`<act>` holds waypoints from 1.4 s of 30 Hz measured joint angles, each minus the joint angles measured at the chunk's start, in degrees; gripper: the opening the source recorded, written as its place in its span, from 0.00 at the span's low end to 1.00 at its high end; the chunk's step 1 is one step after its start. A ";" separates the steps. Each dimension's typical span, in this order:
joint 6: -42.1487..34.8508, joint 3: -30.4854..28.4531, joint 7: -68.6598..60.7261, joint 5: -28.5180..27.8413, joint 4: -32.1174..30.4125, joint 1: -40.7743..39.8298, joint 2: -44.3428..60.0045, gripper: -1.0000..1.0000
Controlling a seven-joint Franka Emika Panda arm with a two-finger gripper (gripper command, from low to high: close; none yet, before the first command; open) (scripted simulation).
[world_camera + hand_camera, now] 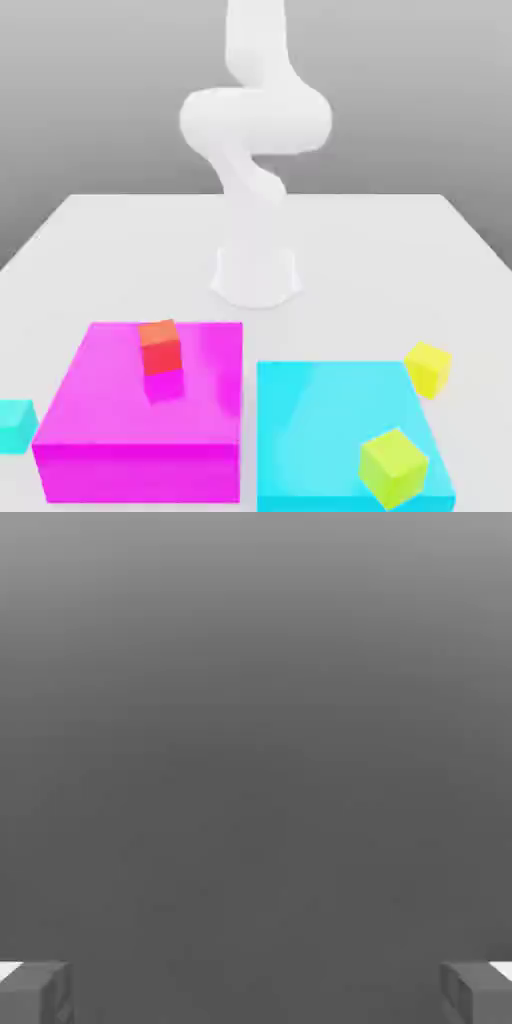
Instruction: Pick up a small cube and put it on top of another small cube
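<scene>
The small cube [428, 368], bright lemon-yellow, rests on the white table [120, 250] just off the far right corner of the big cyan block [320, 430]. A greener lime-yellow cube [393, 467] sits on top of that cyan block near its front right. On the big magenta block [120, 420] stands a red-orange cube [160, 347]. In the hand view my gripper [256, 994] is open, its grey fingertips [35, 992] far apart with nothing between them, facing a plain grey background. The white arm [255, 130] rises from its base behind the blocks.
A small cyan cube [15, 424] lies on the table at the exterior view's left edge, beside the magenta block. The arm's base [256, 275] stands mid-table behind the two big blocks, which sit side by side along the front.
</scene>
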 joint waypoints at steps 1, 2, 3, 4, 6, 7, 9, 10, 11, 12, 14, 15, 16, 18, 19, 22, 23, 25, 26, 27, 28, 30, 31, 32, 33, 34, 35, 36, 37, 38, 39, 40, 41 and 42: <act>0.88 0.17 -2.33 -0.60 -0.82 1.18 1.39 0.50; 1.71 0.32 -4.58 -1.15 -1.61 2.29 2.72 0.50; 2.52 0.46 -6.80 -1.66 -2.38 3.37 4.03 0.50; 3.32 0.56 -9.01 -2.16 -3.14 4.45 5.33 0.50; 4.91 0.72 -13.44 -3.10 -4.65 6.58 7.91 0.50; 5.72 0.91 -15.74 -3.43 -5.41 7.48 9.20 0.50; 7.30 1.01 -20.27 -4.20 -6.91 9.54 11.78 0.50; 8.08 1.05 -22.56 -4.55 -7.66 10.57 13.07 0.50; 8.87 1.07 -24.86 -4.89 -8.41 11.61 14.36 0.50; 9.65 1.08 -27.17 -5.21 -9.16 12.65 15.65 0.50; 11.24 1.10 -31.87 -5.75 -10.66 14.70 18.22 0.50; 12.03 1.10 -34.25 -5.98 -11.42 15.72 19.50 0.50; 12.82 0.89 -36.49 -6.36 -12.17 16.96 20.79 0.50; 14.42 0.90 -41.39 -6.63 -13.67 18.99 23.34 0.50; 15.23 0.91 -43.90 -6.70 -14.43 20.01 24.61 0.50; 17.67 0.83 -51.48 -6.76 -16.70 23.18 28.41 0.50; 18.51 1.19 -54.13 -6.58 -17.47 23.90 29.66 0.50; 20.15 1.41 -59.56 -6.14 -18.99 25.83 32.16 0.50; 20.97 1.58 -62.32 -5.84 -19.75 26.77 33.40 0.50; 21.82 1.81 -65.11 -5.52 -20.52 27.65 34.63 0.50; 22.65 2.09 -67.98 -5.06 -21.29 28.51 35.86 0.50; 24.31 2.87 -73.87 -3.92 -22.82 30.41 38.29 0.50; 25.13 3.30 -76.89 -3.24 -23.59 31.68 39.49 0.50; 25.96 3.70 -79.98 -2.48 -24.36 32.68 40.69 0.50; 26.79 4.20 -83.13 -1.61 -25.12 33.61 41.88 0.50; 27.61 4.76 -86.37 -0.63 -25.89 34.49 43.06 0.50; 28.71 5.12 -88.30 -0.12 -26.22 35.07 44.50 0.50; 30.04 5.21 -89.03 -0.12 -26.20 34.71 46.16 0.50; 31.52 5.08 -89.20 -0.39 -26.00 34.70 47.97 0.50; 33.07 4.74 -89.04 -0.85 -25.73 34.91 49.85 0.50; 34.65 4.23 -88.70 -1.44 -25.42 35.26 51.78 0.50; 36.25 3.56 -88.29 -2.06 -25.10 35.77 53.73 0.50; 37.84 2.84 -87.90 -2.63 -24.78 36.33 55.71 0.50; 39.47 1.91 -87.57 -3.15 -24.47 37.13 57.70 0.50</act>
